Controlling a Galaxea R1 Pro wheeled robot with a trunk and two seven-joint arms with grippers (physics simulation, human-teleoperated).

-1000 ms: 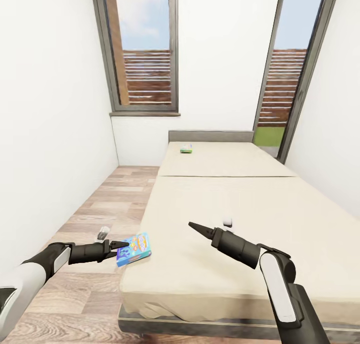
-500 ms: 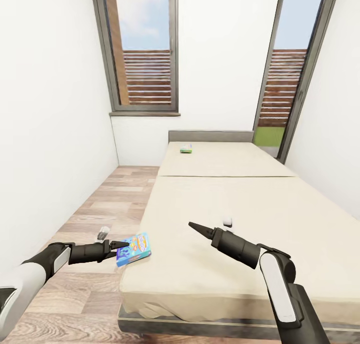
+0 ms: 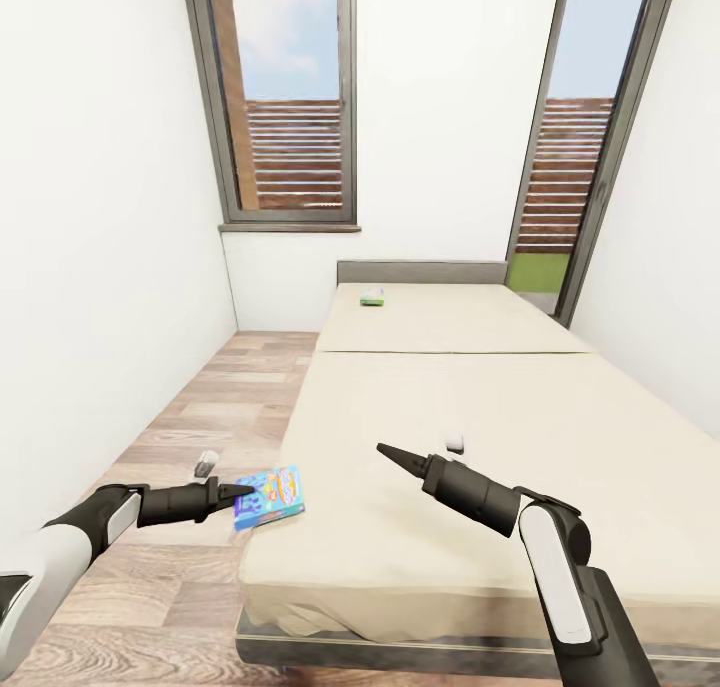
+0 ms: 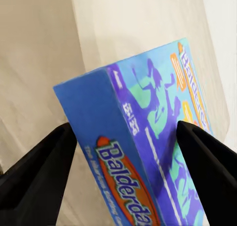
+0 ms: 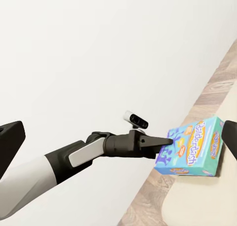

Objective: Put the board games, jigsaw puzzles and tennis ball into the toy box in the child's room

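Movement since a second ago is tiny: my left gripper [image 3: 240,491] and the blue board game [image 3: 269,497] it pinches have barely shifted, the box sitting a touch closer to the bed's edge, and the right arm looks unchanged. I hold that box by one end, its fingers [image 4: 34,181] clamped on either side of it, tilted and lifted at the near left corner of the bed [image 3: 560,487], partly over the wood floor [image 3: 210,407]. From the right wrist camera I see the box [image 5: 192,147] gripped at its corner, with a white wall [image 5: 98,48] behind. My right gripper [image 3: 385,453] hovers over the mattress with its fingers wide open and nothing between them. A second board game [image 3: 372,295], pale green, lies flat far off near the headboard [image 3: 420,271].
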